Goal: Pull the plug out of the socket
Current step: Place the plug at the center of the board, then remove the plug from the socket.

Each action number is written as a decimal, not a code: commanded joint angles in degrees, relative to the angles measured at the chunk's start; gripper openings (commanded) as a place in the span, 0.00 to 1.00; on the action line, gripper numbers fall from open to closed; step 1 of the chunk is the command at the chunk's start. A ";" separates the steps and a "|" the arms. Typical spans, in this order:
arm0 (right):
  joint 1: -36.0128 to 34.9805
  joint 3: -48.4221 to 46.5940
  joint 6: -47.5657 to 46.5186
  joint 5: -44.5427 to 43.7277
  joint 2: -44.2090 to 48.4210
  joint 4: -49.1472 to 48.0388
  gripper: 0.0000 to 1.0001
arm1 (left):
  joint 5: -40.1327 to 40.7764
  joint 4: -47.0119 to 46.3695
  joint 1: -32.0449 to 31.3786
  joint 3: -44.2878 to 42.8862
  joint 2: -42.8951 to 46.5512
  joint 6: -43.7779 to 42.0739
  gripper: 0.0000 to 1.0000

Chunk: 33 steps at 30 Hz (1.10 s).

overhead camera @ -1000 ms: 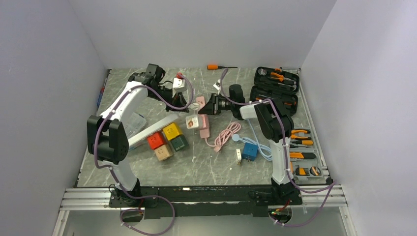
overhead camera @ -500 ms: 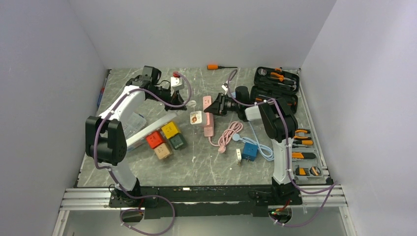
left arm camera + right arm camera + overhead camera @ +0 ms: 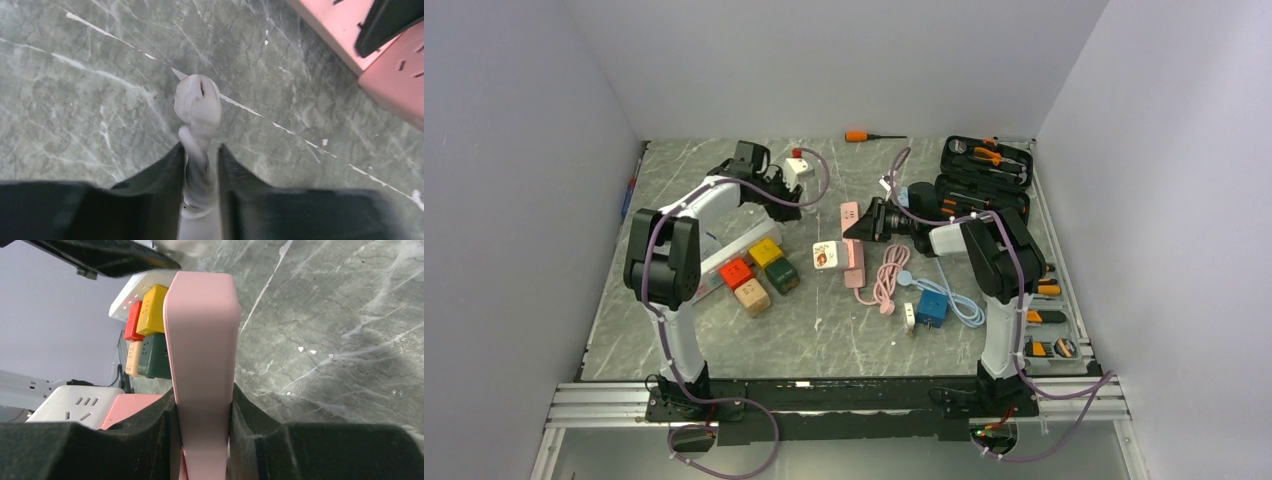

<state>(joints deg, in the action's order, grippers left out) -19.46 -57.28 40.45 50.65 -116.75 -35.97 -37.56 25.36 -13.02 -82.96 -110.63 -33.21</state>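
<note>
My left gripper (image 3: 781, 181) is letting go of the white plug (image 3: 798, 167), which has a red piece on top, at the back left, apart from the strip. In the left wrist view the fingers (image 3: 200, 148) are opening around its white cable end (image 3: 197, 100). My right gripper (image 3: 862, 225) is shut on the pink socket strip (image 3: 852, 240) from the right. The right wrist view shows the strip (image 3: 202, 335) standing on edge between the pads. A white cube adapter (image 3: 826, 255) sits against the strip's left side.
A white strip with coloured cube adapters (image 3: 756, 270) lies left of centre. The pink cable (image 3: 889, 277) coils by the strip. A blue adapter (image 3: 931, 307), an open tool case (image 3: 984, 172), loose pliers (image 3: 1036, 300) and an orange screwdriver (image 3: 857, 135) lie around.
The left arm has come down with the white plug. The right gripper has carried the pink strip a little right. The coloured cubes have shifted slightly.
</note>
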 commanded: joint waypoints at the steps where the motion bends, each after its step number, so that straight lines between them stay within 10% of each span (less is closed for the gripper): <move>1: -0.40 0.32 -4.23 -0.62 6.13 0.52 0.00 | 2.92 -1.60 -2.64 -2.30 -0.71 0.98 0.41; 7: -0.70 -0.46 -7.33 -2.44 9.39 5.51 0.00 | 2.85 0.36 -2.61 -3.97 0.47 1.28 0.99; 24: -3.39 -7.14 -13.73 -5.41 14.09 18.11 0.00 | -12.14 15.52 0.31 -13.52 18.98 1.26 0.99; 33: -6.76 -15.16 -18.25 -5.25 15.72 23.67 0.00 | 2.31 14.20 -12.29 -1.02 28.43 -2.97 0.99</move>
<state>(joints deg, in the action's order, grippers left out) -24.67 -66.11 23.49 43.57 -105.71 -11.99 -41.28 39.16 -22.33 -88.62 -84.05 -35.18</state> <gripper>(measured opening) 0.338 0.994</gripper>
